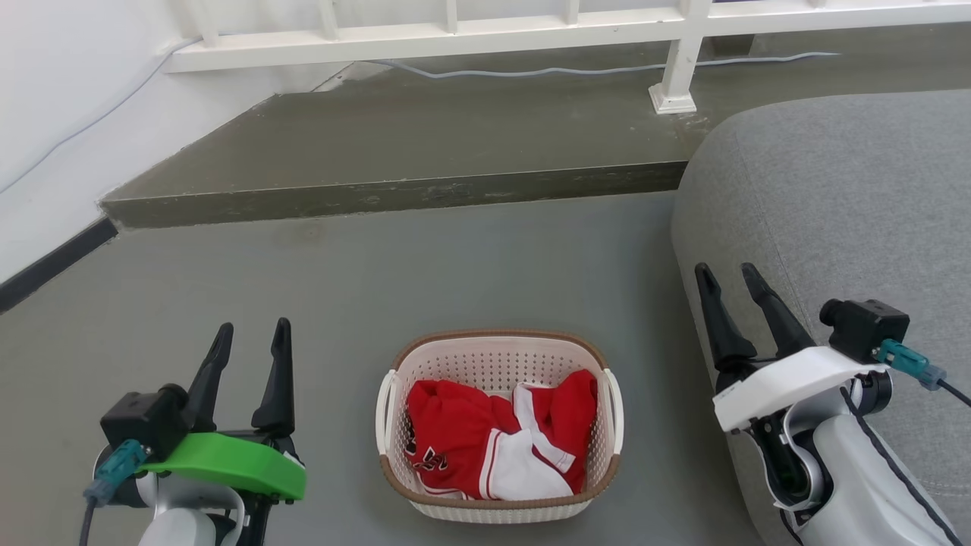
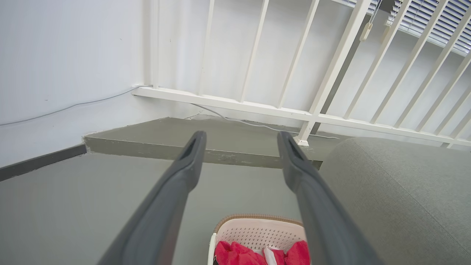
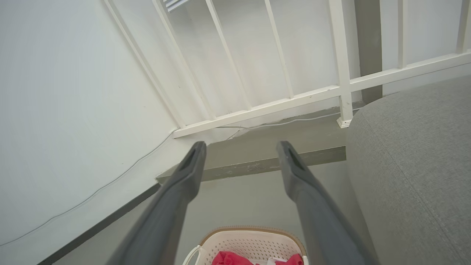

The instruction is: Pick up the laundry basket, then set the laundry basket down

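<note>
One laundry basket [image 1: 493,362] sits on the grey floor [image 1: 455,265], holding red and white clothing [image 1: 485,440]. Two grippers flank it, apart from it: the left gripper [image 1: 254,326] and the right gripper [image 1: 725,267], both with jaws spread and empty. One grey sofa [image 1: 834,197] edges close on the basket's right. Open floor runs from the basket ahead to one raised step [image 1: 394,193].

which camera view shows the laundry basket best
The head view: the whole laundry basket shows, with brown rim, both handles and red and white clothing inside. The left wrist view crops the basket at its bottom edge, leaving the far rim and wall; the right wrist view crops the basket likewise.
</note>
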Motion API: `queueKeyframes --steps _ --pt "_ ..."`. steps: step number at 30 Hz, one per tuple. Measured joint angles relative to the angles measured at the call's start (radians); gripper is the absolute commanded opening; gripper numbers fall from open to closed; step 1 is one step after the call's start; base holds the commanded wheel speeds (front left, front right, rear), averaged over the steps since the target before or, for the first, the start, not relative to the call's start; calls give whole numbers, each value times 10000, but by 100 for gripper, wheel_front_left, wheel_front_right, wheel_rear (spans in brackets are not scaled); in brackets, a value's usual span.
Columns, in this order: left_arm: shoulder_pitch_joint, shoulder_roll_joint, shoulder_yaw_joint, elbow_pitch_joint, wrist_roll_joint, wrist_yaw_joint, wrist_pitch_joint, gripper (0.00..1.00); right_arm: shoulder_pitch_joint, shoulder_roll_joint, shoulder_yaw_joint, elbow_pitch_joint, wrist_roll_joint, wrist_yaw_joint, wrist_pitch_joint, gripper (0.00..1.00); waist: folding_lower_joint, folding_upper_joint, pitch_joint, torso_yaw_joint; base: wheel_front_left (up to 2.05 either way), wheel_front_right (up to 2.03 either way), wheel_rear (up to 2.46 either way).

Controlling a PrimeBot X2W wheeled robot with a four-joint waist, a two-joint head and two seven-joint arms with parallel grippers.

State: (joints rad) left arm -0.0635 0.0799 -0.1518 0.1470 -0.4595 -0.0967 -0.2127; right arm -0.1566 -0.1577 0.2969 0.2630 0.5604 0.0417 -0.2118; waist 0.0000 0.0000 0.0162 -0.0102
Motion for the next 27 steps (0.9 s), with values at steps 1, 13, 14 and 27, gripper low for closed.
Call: queueKeyframes --steps 1,13,14,27 --pt "-1 -2 -10 -8 81 0 -12 100 0 -2 21 0 -125 -6 -6 100 0 0 3 -4 0 0 0" --pt "-35 -38 -102 -176 1432 -42 -362 100 -61 -59 236 4 -1425 -102 -357 100 0 0 38 -45 0 0 0" --pt "-36 -42 -102 -176 1482 -44 -362 100 -69 -59 234 4 -1440 -102 -357 100 0 0 39 -46 0 0 0" --pt "-40 -111 -38 -174 1551 -130 -362 100 -91 0 81 25 -1501 -100 -357 100 0 0 49 -41 0 0 0"
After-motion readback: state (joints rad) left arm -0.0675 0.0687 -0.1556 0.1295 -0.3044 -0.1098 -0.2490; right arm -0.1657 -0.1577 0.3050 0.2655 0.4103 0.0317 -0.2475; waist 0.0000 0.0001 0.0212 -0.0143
